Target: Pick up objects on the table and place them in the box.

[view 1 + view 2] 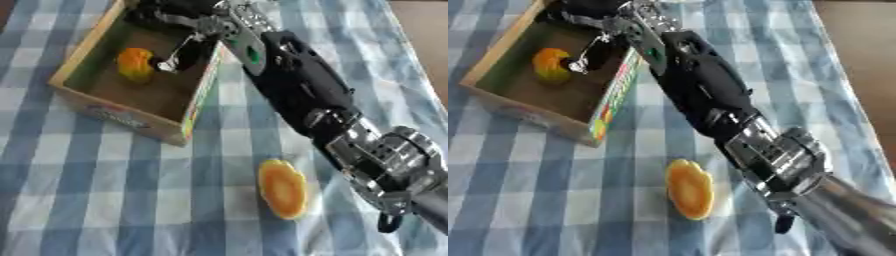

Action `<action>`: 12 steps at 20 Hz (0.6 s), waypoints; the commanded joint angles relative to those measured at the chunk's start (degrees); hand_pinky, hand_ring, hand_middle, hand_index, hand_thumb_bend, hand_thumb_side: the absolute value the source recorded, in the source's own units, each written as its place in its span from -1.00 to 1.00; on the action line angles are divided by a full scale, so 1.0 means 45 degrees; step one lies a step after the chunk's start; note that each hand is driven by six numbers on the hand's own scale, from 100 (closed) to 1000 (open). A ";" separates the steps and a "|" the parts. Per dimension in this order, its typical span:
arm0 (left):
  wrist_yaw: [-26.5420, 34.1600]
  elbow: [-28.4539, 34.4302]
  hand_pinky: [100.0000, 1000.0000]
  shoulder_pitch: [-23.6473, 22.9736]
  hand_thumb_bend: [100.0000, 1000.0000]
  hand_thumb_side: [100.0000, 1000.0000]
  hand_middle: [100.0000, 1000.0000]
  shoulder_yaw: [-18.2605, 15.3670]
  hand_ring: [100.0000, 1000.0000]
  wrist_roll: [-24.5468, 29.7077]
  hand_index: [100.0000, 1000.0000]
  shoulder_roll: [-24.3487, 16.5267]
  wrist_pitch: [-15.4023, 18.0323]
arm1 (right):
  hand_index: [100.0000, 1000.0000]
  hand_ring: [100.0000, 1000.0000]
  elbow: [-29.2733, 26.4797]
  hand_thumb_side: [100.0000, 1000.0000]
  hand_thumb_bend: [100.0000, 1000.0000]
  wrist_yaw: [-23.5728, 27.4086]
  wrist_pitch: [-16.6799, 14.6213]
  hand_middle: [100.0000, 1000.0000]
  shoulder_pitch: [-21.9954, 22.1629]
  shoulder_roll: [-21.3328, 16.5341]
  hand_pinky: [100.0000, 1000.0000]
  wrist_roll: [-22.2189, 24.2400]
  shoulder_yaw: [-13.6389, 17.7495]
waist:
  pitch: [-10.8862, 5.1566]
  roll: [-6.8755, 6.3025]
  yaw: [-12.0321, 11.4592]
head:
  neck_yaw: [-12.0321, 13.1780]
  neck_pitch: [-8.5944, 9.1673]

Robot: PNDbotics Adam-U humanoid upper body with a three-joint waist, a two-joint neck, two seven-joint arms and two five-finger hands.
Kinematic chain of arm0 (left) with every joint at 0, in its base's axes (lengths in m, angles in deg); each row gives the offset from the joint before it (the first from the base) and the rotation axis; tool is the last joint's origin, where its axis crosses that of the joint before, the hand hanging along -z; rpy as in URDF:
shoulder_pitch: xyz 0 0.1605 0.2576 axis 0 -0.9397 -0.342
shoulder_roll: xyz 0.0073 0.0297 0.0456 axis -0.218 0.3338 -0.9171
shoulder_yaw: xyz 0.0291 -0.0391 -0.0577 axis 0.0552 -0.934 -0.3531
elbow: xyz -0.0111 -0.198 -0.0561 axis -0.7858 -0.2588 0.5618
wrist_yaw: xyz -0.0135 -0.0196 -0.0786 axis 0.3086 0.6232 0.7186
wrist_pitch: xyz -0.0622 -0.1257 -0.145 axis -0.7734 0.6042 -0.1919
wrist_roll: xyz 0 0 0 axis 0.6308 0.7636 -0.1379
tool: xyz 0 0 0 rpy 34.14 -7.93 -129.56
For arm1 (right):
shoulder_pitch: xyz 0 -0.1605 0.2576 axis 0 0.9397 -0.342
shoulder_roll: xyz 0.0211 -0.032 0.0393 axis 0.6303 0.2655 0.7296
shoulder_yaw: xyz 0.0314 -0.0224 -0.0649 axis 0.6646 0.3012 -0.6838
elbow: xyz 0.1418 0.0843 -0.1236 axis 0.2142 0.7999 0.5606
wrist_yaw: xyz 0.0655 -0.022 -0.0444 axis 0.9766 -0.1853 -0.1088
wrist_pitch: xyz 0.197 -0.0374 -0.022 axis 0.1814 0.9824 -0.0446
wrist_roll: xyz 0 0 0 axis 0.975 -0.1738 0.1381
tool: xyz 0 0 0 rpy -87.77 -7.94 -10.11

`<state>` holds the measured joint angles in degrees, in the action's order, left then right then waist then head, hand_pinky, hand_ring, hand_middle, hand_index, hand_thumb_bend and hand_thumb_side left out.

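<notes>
Your right robot hand (179,27) reaches over the open cardboard box (79,52), black fingers curled downward inside it; whether they grip anything you cannot tell. Just beside them, a rounded orange-yellow object (135,64) lies on the box's brown floor. On the blue-and-white checked cloth surface (105,200), a flat oval orange slice-shaped piece (283,189) with a pale rim sits near your forearm.

Counted: one box (80,52), two orange objects, one arm.
One rounded orange object (135,63) inside the box; one flat orange slice (283,188) on the checked desk (105,200), well apart from the box; one hand (179,22) over the box.
</notes>
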<state>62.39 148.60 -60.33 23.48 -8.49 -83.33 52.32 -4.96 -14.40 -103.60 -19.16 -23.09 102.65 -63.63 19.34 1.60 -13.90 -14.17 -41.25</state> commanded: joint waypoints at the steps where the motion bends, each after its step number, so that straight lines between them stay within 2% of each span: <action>1: -0.0014 0.0231 0.50 -0.0007 -0.67 -0.17 0.26 -0.0069 0.42 0.0023 0.58 -0.0139 -0.0014 | 0.85 0.97 -0.1603 -0.57 -0.66 0.1249 0.0349 0.61 -0.0190 -0.0847 0.75 -0.0025 0.0101 | -0.0380 -0.0084 0.0052 | 0.0126 -0.0015; 5: -0.0073 0.0231 0.50 -0.0178 -0.67 -0.17 0.26 -0.0145 0.42 -0.0070 0.58 -0.0203 -0.0055 | 0.79 0.88 -0.5068 -0.66 -0.60 0.4114 0.1250 0.54 0.0640 -0.2927 0.70 0.0296 -0.0406 | -0.0537 -0.0025 0.0234 | 0.0482 -0.0135; 8: -0.0128 0.0231 0.50 -0.0286 -0.66 -0.18 0.27 -0.0184 0.42 -0.0115 0.58 -0.0232 -0.0085 | 0.80 0.88 -0.7956 -0.70 -0.57 0.5984 0.2004 0.56 0.1889 -0.4753 0.70 0.0593 -0.0525 | -0.0664 -0.0028 0.0380 | 0.0731 -0.0169; 12: -0.0186 0.0231 0.50 -0.0399 -0.66 -0.18 0.27 -0.0230 0.43 -0.0160 0.58 -0.0263 -0.0110 | 0.81 0.89 -1.0942 -0.59 -0.62 0.7376 0.2822 0.56 0.4005 -0.6724 0.71 0.0805 -0.0362 | -0.0791 -0.0091 0.0537 | 0.0963 -0.0212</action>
<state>61.86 148.60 -62.35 23.10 -8.95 -83.36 51.89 -49.53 16.54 -92.06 -0.60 -49.43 106.08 -66.04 16.98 1.37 -11.45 -10.25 -42.11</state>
